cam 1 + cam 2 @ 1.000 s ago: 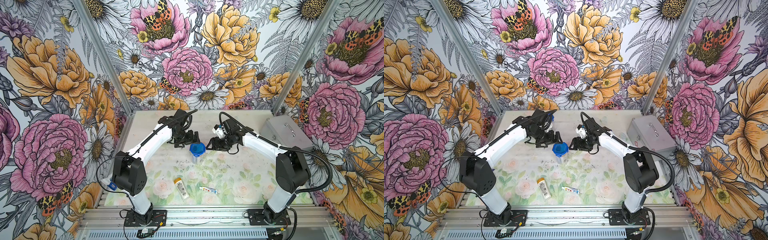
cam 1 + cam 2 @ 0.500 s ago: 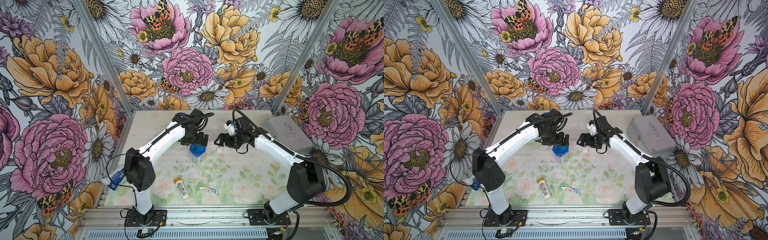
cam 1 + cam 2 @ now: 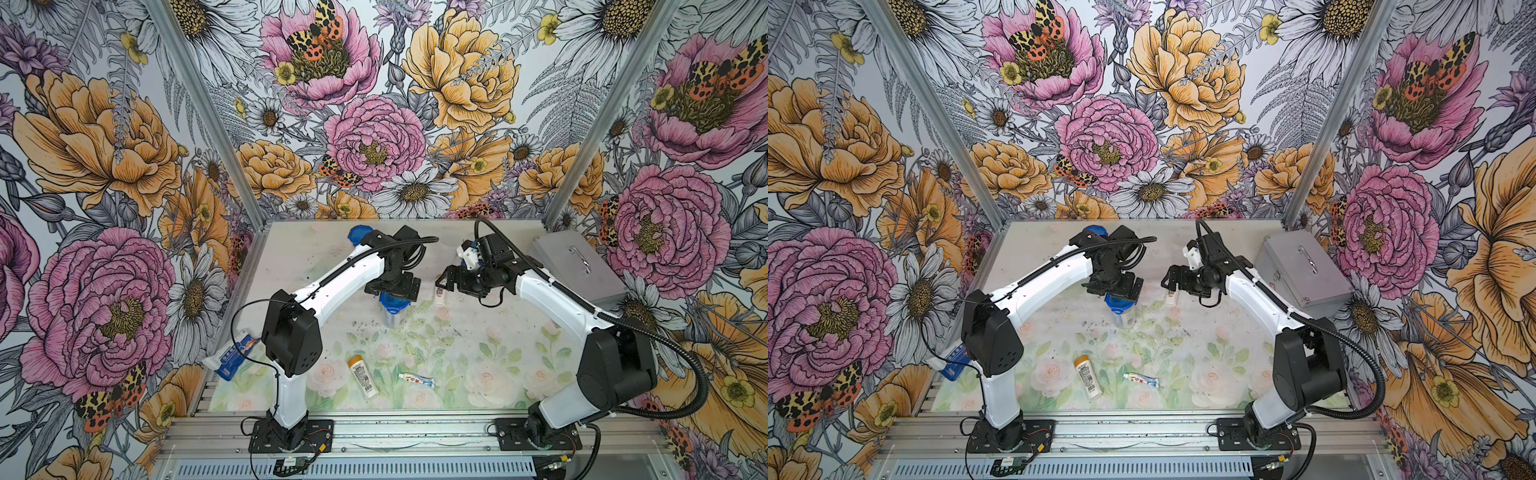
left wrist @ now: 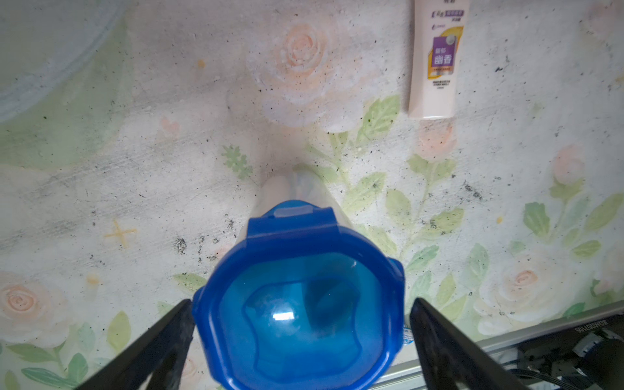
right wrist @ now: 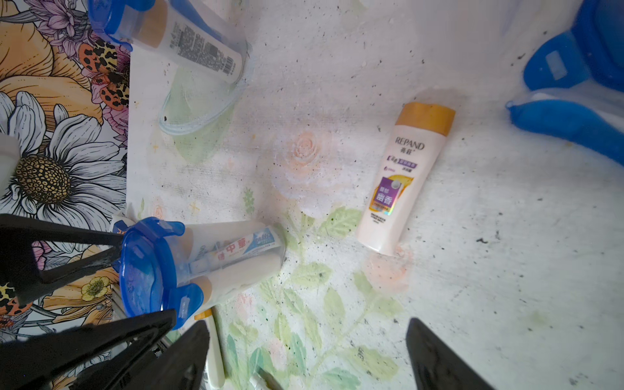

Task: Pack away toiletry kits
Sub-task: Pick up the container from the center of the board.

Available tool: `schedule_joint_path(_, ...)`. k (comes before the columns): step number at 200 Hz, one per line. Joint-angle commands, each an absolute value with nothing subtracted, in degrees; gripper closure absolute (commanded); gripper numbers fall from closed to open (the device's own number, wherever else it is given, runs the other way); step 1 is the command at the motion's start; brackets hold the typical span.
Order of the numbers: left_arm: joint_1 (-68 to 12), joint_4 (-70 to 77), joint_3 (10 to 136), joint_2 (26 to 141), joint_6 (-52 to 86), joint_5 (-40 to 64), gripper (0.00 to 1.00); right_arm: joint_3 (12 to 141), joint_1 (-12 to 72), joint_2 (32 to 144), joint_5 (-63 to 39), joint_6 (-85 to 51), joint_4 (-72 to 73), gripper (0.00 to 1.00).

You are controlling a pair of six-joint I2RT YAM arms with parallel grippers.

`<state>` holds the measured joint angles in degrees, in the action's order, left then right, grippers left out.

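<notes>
Left wrist view: the left end effector (image 4: 300, 304) stands wide open astride the blue lid (image 4: 299, 270) of an upright clear cup (image 3: 392, 320) on the bench (image 4: 135, 169). The right end effector (image 5: 306, 324) gapes empty near an orange-capped bottle (image 5: 405, 179) lying flat. A second bottle (image 3: 363, 376) and a toothpaste tube (image 3: 417, 380) lie nearer the front edge.

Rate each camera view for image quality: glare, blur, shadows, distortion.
Left wrist view: the blue lid fills the foreground, slightly soft, with a small white glare spot; the fingers beside it are dark and blurred. Right wrist view: the orange-capped bottle is sharp, label readable. Both top views: even light, faint shadows, frame posts splay from wide-angle distortion.
</notes>
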<state>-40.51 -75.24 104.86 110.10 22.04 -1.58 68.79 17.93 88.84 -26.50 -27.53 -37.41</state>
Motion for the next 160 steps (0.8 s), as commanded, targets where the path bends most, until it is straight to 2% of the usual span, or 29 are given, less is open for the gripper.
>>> schedule_joint_path(1, -41.31, -75.30, 107.06, 111.91, 21.24, -3.34, 0.01, 69.29, 17.43, 86.92, -24.84, -27.28, -36.91, 0.09)
schedule_joint_path(160, -41.95, -75.37, 106.71, 113.34, 18.82, -3.78, 0.01, 71.27, 13.62, 86.16, -23.64, -27.19, -36.91, 0.09)
